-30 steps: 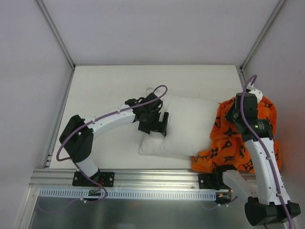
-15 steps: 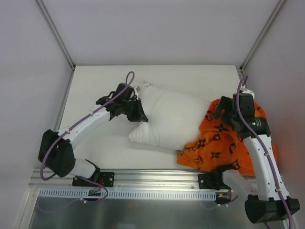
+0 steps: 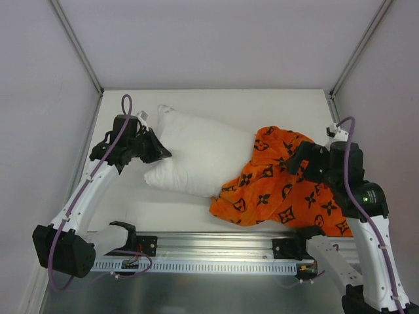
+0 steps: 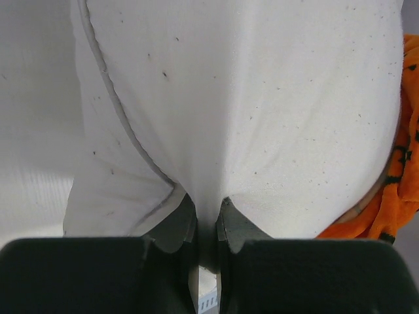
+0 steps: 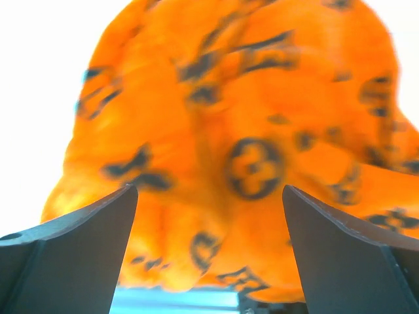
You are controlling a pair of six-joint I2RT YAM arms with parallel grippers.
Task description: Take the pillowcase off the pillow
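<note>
The white pillow point(image 3: 200, 154) lies on the table left of centre, its left end pinched by my left gripper point(image 3: 159, 152), which is shut on it. In the left wrist view the pillow point(image 4: 262, 118) fills the frame, a fold of it squeezed between the jaws of the left gripper point(image 4: 208, 212). The orange pillowcase point(image 3: 281, 183) with black motifs lies in a heap to the right, its left edge overlapping the pillow's right end. My right gripper point(image 3: 302, 160) stands open above the heap. The right wrist view shows the pillowcase point(image 5: 229, 144) beyond the spread right gripper point(image 5: 209, 203).
Grey walls point(image 3: 39, 98) enclose the white table point(image 3: 196, 104) on three sides. An aluminium rail point(image 3: 209, 245) with both arm bases runs along the near edge. A strip of the pillowcase point(image 4: 402, 176) shows at the right edge of the left wrist view.
My left gripper shut on the pillow's left end and dragged it left. The right gripper opened, letting go of the pillowcase, which spread out to the left.
</note>
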